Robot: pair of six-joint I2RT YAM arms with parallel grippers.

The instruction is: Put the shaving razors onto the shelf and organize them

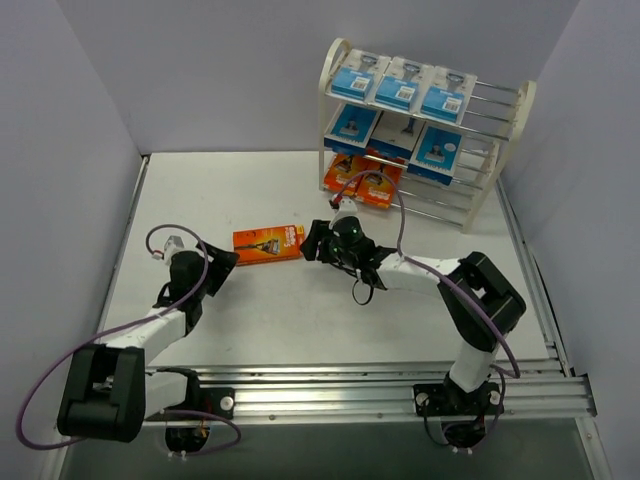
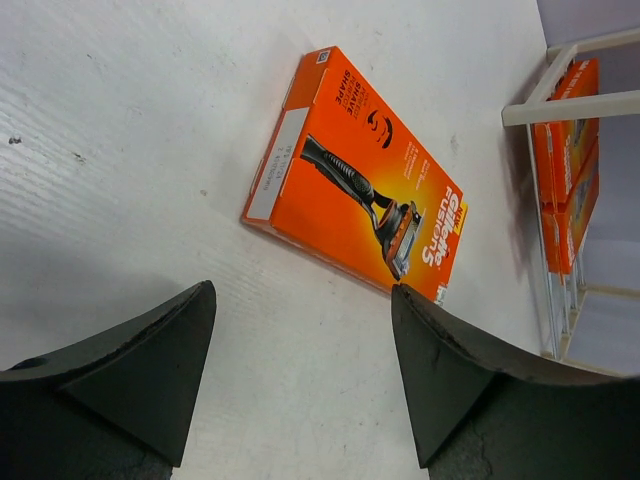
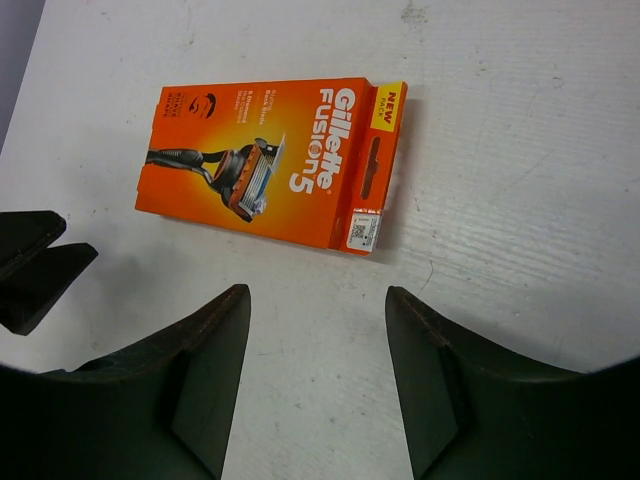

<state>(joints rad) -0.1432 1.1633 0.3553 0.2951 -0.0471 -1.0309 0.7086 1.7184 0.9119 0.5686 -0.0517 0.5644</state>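
Flat on tabletop [image 1: 290,320], between the claws: one orange razor box [image 1: 268,243]. Wide open, empty: left claw [image 2: 302,295]. Open, empty: right claw [image 3: 316,291]. Stocked on shelf [image 1: 524,108]: blue packs [image 1: 396,88], orange boxes [image 1: 362,180].

Orange box [image 1: 268,243] (yellow corner flash), blue packs [image 1: 395,88], cream-white shelf [image 1: 523,106]

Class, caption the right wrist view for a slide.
Open right gripper facing an orange razor box flat on the table.
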